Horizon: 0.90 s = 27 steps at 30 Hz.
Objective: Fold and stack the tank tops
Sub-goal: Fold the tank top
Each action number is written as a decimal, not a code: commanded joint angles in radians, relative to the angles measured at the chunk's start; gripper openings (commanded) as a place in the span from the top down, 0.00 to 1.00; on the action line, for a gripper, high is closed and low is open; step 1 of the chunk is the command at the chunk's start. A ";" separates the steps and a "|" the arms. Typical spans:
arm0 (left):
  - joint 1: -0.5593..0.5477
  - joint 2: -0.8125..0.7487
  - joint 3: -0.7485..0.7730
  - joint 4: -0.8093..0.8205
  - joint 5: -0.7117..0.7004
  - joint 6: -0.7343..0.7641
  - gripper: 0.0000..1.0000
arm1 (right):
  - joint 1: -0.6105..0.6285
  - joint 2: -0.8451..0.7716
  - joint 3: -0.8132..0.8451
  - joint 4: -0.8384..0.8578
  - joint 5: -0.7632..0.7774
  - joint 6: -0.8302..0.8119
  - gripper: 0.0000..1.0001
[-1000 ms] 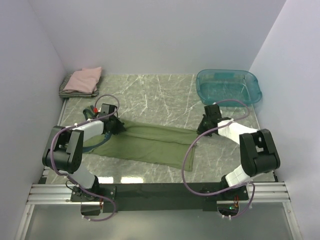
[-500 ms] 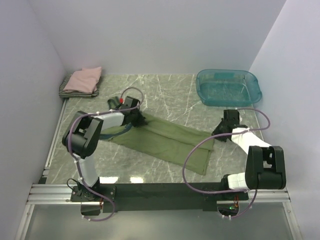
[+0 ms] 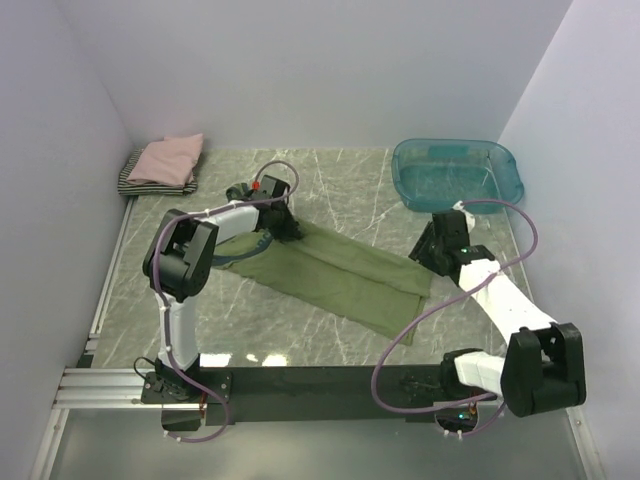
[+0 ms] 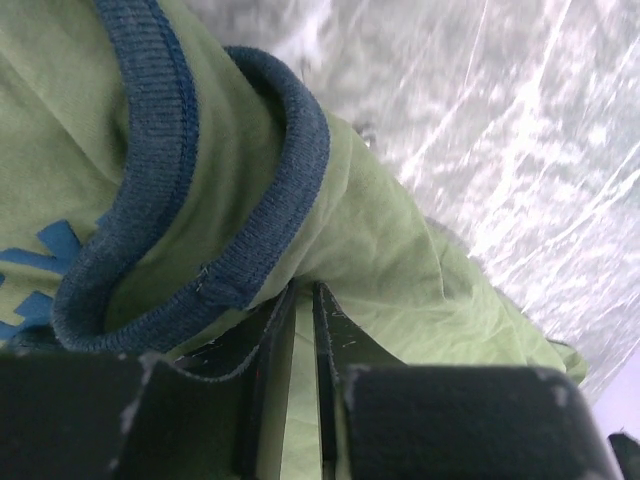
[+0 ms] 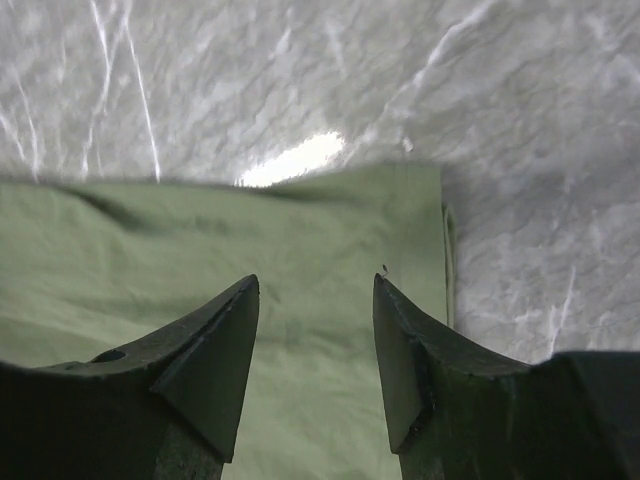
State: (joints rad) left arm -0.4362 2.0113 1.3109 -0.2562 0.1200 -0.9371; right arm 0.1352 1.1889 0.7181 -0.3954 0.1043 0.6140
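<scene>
Olive-green tank top (image 3: 330,275), folded into a long slanting strip, flat on the marble table (image 3: 330,190). Lies left of and nearer than the teal tub (image 3: 508,190), not touching it.

Left gripper (image 3: 283,224) at the strip's end farthest from the tub. Sits low on the cloth. Seen from the left wrist (image 4: 303,290): jaws almost together, only a thin slit between. Navy trim (image 4: 150,200) curls just past the tips, a green fold draped against them. Cannot tell whether any cloth is pinched in that slit. Bit of blue print (image 4: 40,250) beside the trim.

Right gripper (image 3: 428,252) at the strip's end nearest the tub, just in front of the tub's left corner. Seen from the right wrist (image 5: 315,282): jaws spread wide, hanging over the cloth's corner edge. Grips nothing.

Folded pink top (image 3: 170,155) on a striped top (image 3: 133,178), far left of the tub, level with it.
</scene>
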 commanded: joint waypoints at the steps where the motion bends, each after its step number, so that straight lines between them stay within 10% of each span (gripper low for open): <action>1: 0.011 0.040 0.051 -0.063 -0.011 0.037 0.81 | 0.049 0.038 0.038 -0.049 0.055 -0.022 0.43; 12: 0.036 0.138 0.201 -0.156 0.006 0.112 0.82 | 0.272 0.281 0.060 -0.080 0.009 0.059 0.50; 27: 0.040 0.434 0.649 -0.330 0.157 0.287 0.80 | 0.679 0.135 -0.063 0.102 -0.061 0.476 0.49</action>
State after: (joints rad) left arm -0.3901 2.3569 1.8912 -0.5373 0.2497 -0.7258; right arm 0.7284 1.3487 0.6407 -0.3527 0.0368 0.9524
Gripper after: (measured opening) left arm 0.196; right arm 0.502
